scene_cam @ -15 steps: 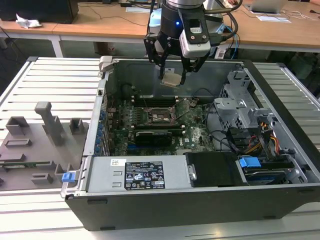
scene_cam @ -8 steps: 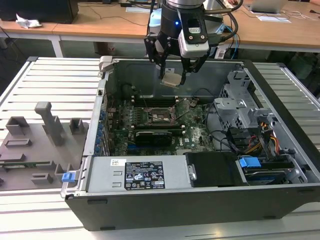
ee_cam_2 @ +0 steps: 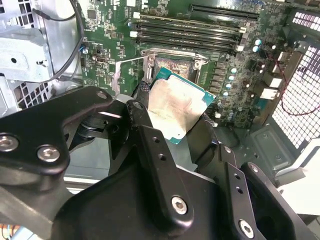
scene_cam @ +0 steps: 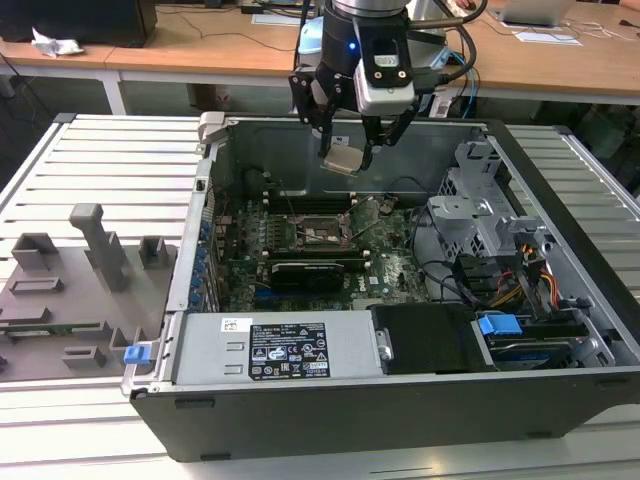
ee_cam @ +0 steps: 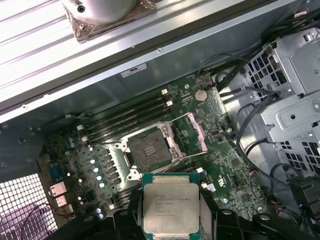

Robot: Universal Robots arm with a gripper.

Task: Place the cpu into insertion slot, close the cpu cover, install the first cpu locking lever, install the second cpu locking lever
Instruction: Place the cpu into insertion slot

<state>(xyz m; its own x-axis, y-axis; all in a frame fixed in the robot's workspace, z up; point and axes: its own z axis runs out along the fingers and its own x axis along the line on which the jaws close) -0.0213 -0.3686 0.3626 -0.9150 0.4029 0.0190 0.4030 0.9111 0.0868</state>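
My arm (scene_cam: 365, 30) comes down from the upper middle of the exterior view, wrist pointing down over the open computer case (scene_cam: 400, 400). My tool (scene_cam: 346, 152) pinches the one cpu (scene_cam: 343, 161) by two opposite edges, fingers closed against it. The chip hangs slightly tilted in the air, well above the green motherboard (scene_cam: 390, 265) and clear of everything.

In the first wrist view the cpu (ee_cam: 170, 210) shows its silvery top with several lines of small dark print, too fine for me to read. In the second wrist view the cpu (ee_cam_2: 177, 107) shows a smeared, pale face with a green rim.

The single insertion slot (ee_cam: 147, 152) lies bare and dark-centred on the board, the cpu cover (ee_cam: 192, 132) swung up just beside it. I count four long black memory slots (ee_cam: 125, 116) along the socket's other side.

In the lower middle of the exterior view the power supply (scene_cam: 230, 355) carries one black-and-white label (scene_cam: 288, 348) packed with tiny marks I cannot make out. Two blue tabs (scene_cam: 498, 325) show, one at the lower left corner of the case and one on the drive bay inside it. The case sits on a slatted grey table (scene_cam: 110, 160).
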